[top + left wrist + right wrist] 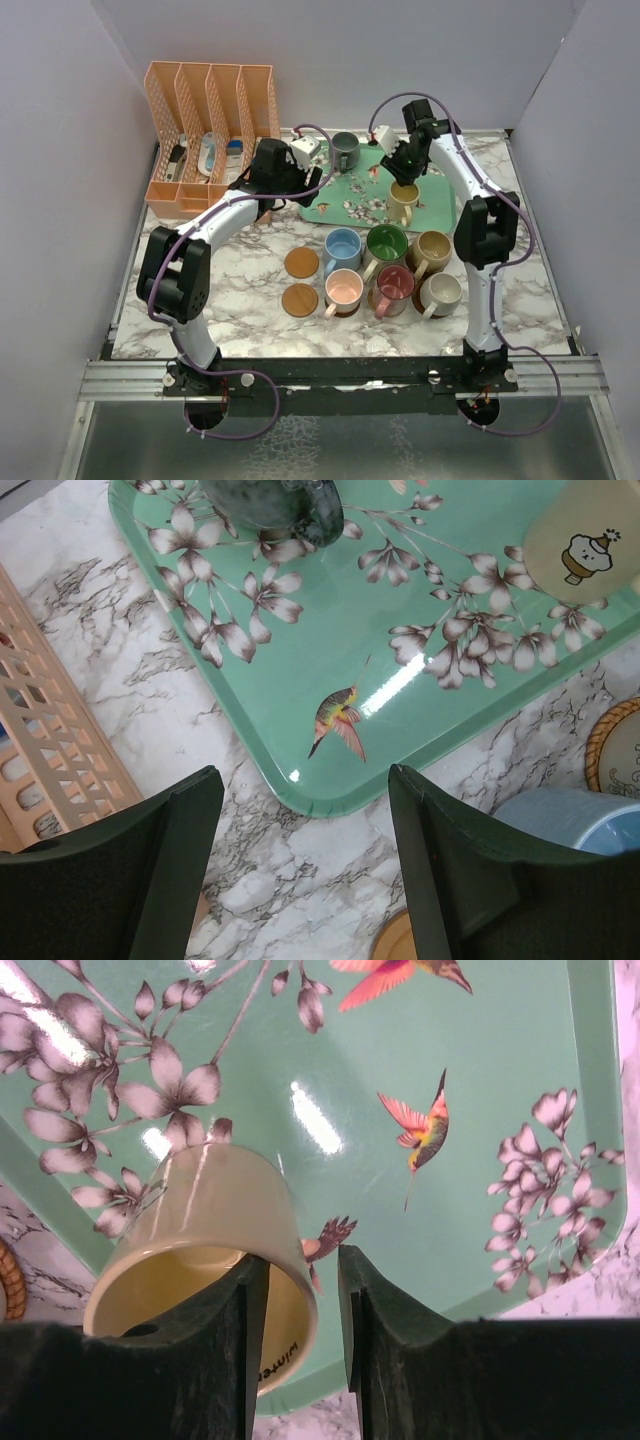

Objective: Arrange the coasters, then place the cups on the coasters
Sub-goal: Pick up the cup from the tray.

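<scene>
Straddling the rim of the yellow cup [200, 1210] — the right hand [302, 1270].

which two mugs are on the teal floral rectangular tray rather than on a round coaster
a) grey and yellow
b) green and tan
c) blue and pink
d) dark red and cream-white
a: in the top view only the grey ceramic mug and the pale yellow ceramic mug are on the teal floral rectangular tray.
</scene>
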`<state>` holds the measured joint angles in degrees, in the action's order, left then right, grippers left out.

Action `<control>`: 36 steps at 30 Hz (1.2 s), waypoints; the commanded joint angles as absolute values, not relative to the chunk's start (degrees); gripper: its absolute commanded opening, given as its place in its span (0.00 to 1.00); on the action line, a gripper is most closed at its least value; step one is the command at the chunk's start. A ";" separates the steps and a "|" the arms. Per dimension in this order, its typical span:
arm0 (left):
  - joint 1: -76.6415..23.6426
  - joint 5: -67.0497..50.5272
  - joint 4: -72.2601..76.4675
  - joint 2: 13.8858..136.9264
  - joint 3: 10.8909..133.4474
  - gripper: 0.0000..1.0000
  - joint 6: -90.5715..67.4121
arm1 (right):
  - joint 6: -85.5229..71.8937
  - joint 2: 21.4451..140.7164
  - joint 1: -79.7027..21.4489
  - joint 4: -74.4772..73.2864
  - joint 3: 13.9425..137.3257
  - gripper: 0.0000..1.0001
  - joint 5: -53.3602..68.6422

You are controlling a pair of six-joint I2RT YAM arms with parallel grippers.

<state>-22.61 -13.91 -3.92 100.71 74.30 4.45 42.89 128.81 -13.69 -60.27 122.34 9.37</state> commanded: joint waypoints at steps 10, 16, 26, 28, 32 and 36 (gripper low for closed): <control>-22.50 -13.86 -2.95 100.18 74.48 0.71 5.40 | 51.24 133.98 -13.89 -64.96 129.29 0.21 13.74; -22.51 -13.97 -3.33 101.05 75.05 0.71 5.38 | 45.90 131.83 -13.50 -62.23 127.76 0.13 7.88; -22.50 -13.76 -3.63 101.68 76.02 0.71 5.48 | 30.15 126.57 -11.46 -63.40 120.62 0.09 0.97; -22.51 -13.79 -3.72 101.78 76.07 0.71 5.52 | 28.83 124.99 -11.21 -63.44 117.76 0.09 0.77; -22.50 -13.73 -3.84 101.86 76.07 0.71 5.49 | 27.03 122.09 -11.21 -63.93 114.14 0.11 3.78; -22.50 -13.81 -3.80 101.90 75.98 0.71 5.48 | 26.27 121.20 -11.15 -63.62 114.75 0.28 4.39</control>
<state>-22.61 -13.89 -4.40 101.41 74.35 4.89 28.58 124.16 -11.03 -63.37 114.56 4.08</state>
